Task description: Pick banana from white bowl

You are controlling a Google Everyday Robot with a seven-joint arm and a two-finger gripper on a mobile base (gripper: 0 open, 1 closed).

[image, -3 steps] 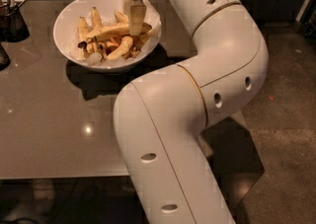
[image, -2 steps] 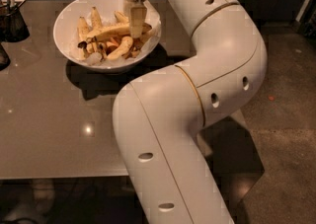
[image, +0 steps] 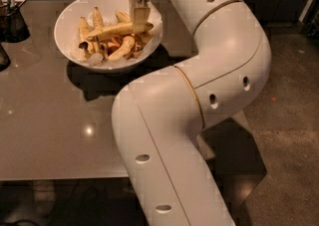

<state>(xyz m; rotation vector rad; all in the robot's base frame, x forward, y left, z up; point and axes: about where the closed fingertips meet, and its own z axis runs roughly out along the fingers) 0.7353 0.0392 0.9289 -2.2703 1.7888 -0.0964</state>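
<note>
Gripper (image: pixel 141 20) is down in the bowl (image: pixel 66 20) at the desk's (image: pixel 50 120) far edge, on the banana's (image: pixel 112 31) right end; can't tell if it's clamped or open. Banana lies across the other pieces (image: pixel 122 48) in the bowl. Mesh cup (image: pixel 14 21) sits at the far-left corner.

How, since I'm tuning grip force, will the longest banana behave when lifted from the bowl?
The gripper sits over the banana near one end, so lifted there it would likely tilt. Whole and unpeeled, it looks stiff yet bruisable. It lies across other pieces, possibly nudging them.
</note>
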